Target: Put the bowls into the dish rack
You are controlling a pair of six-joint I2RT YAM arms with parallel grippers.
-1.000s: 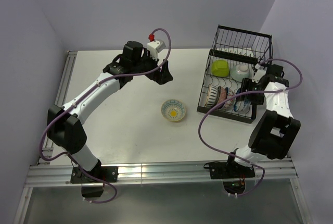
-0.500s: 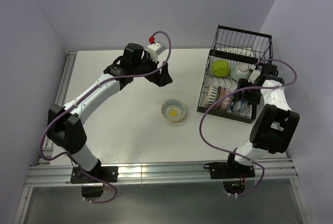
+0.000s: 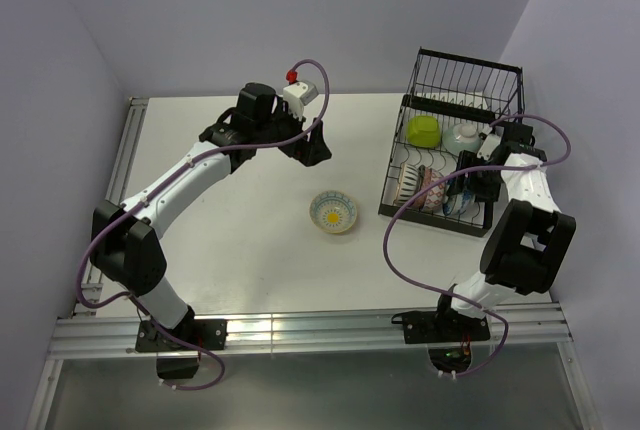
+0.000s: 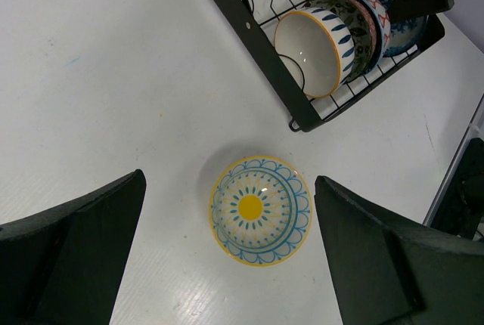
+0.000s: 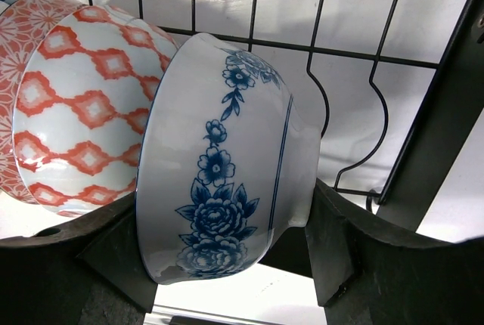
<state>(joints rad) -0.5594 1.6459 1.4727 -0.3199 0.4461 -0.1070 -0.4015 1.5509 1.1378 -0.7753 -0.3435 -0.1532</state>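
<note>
While the right claw (image 5: 223,253) reaches into the dish rack (image 5: 253,7), its two fingers appear to press on opposite sides of the blue-and-white bowl (image 5: 219,181), so I judge it clamped on that bowl. The bowl stands on edge between the fingers, its rim turned toward the red-diamond bowl (image 5: 83,113) just beside the claw; whether the two bowls touch I cannot tell. Gripping it by the sides probably keeps it upright until the curved wires behind it take its weight. It also lets the bowl stack on edge like its neighbours instead of lying flat. The left claw (image 4: 228,181) hangs above the table (image 4: 113,75) with its fingers spread wide and nothing in them. The yellow-centred bowl (image 4: 259,209) sits on the table in front of it, mouth up and well apart from the rack. That wide spread looks chosen so the fingers can come down astride the rim. By my reckoning this is the one bowl not yet loaded.
</note>
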